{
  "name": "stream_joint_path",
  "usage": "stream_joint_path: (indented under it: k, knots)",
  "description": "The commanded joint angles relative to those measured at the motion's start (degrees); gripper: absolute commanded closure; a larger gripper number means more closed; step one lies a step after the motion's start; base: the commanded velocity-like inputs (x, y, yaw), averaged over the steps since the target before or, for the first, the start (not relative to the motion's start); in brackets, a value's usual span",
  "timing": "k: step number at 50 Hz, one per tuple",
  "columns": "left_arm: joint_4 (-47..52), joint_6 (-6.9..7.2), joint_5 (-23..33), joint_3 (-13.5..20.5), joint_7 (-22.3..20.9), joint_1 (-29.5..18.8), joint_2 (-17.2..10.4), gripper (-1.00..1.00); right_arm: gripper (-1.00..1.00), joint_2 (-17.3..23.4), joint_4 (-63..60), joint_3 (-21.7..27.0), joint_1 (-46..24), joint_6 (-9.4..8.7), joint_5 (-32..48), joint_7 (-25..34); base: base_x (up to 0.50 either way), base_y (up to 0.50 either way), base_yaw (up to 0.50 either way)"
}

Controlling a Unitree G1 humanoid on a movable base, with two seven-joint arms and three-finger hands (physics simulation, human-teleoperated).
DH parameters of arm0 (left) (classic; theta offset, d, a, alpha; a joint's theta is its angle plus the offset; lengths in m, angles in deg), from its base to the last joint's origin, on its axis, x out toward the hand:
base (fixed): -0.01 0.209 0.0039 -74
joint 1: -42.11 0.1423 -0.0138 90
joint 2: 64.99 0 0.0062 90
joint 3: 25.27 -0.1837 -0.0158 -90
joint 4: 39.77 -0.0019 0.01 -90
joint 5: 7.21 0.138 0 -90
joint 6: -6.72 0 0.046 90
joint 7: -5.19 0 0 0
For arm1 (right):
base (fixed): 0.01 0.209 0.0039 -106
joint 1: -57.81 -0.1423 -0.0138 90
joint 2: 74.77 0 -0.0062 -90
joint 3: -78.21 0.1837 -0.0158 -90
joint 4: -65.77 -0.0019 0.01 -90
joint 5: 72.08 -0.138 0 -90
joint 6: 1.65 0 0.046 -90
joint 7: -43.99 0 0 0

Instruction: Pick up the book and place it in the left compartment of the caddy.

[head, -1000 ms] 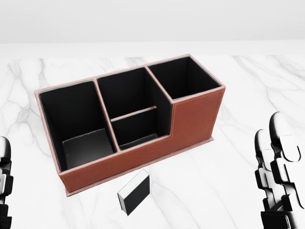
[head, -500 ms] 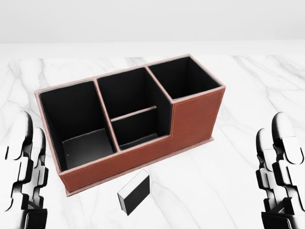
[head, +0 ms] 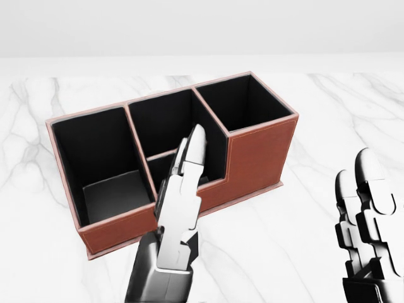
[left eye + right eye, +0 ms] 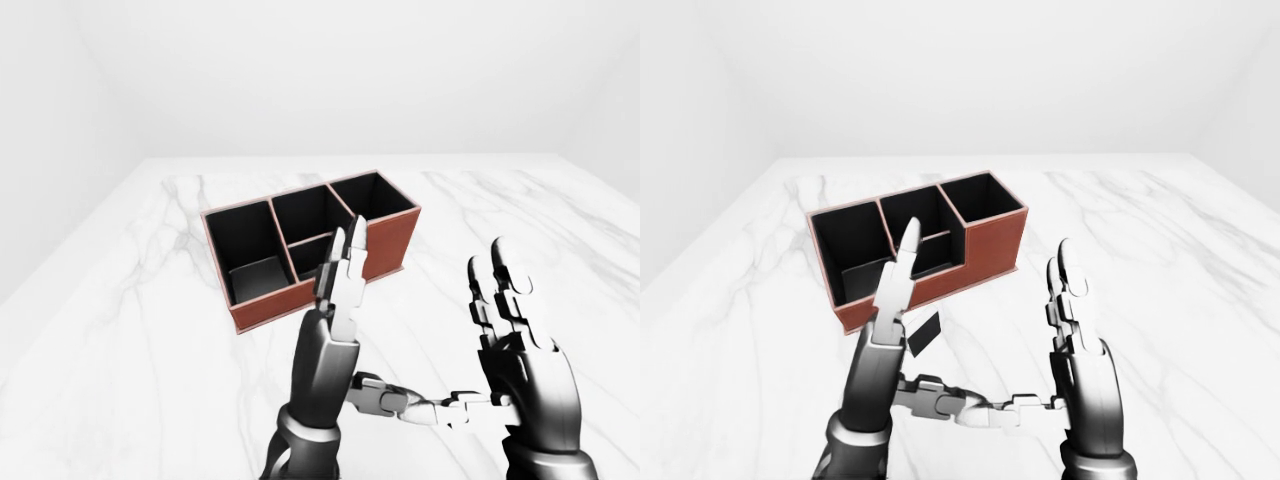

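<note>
White marble tabletop (image 3: 328, 113) carries a reddish-brown caddy (image 3: 259, 158) with black-lined compartments, all of them bare of any book. The book (image 4: 925, 333), a small dark volume with a pale edge, stands on edge on the tabletop just beside the caddy's near wall, visible only in the right-eye view; in the head view the raised left robot hand (image 3: 180, 202) covers that spot. That hand stands upright with fingers straight and together, gripping nothing, over the near wall between the left and middle compartments. The right robot hand (image 3: 369, 214) is likewise open and upright, well apart to the right of the caddy, holding nothing. By this evidence the task is at its opening stage: the book is not yet grasped, and the left compartment (image 3: 101, 164) awaits it. Reaching down, closing on the book, lifting and placing all remain.
</note>
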Motion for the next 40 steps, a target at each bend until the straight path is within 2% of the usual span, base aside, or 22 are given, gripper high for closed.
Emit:
stream_joint_path:
  k: [1,4,7,16,23,30,34,40]
  knots:
    - [-11.83,0.00,6.40,0.06,0.08,-4.09,3.90,-1.00,-1.00,-0.02,0.36,0.08,-0.41,-0.41,-0.11,0.16,0.00,0.00,0.00]
    - [-15.85,0.00,8.39,0.71,0.22,-4.37,4.75,-1.00,-1.00,-0.02,0.26,0.07,-0.30,-0.39,-0.08,0.16,0.00,0.00,0.00]
    - [-19.14,0.00,6.75,0.49,-2.10,-3.52,5.00,-1.00,-1.00,-0.06,0.27,0.11,-0.32,-0.43,-0.04,0.20,0.00,0.00,0.00]
    - [-23.92,0.00,9.31,1.30,-1.04,-2.95,5.11,-1.00,-1.00,0.03,0.12,-0.04,-0.24,-0.52,0.01,0.17,0.00,0.00,0.00]
    - [-21.59,0.00,11.83,1.15,0.14,-1.56,4.27,-1.00,-1.00,0.12,0.14,-0.23,-0.40,-0.73,0.12,0.14,0.00,0.00,0.00]
    - [-18.38,0.00,16.26,0.90,4.65,0.32,3.49,-1.00,-1.00,0.30,0.20,-0.43,-0.36,-0.69,0.19,0.04,0.00,0.00,0.00]
    - [-15.43,0.00,18.26,0.68,6.23,1.80,2.12,-1.00,-1.00,0.33,0.34,-0.46,-0.44,-0.69,0.12,-0.02,0.00,0.00,0.00]
    - [-13.99,0.00,18.70,1.19,7.77,2.64,0.88,-1.00,-1.00,0.47,0.46,-0.69,-0.62,-0.86,0.25,-0.16,0.00,0.00,0.00]
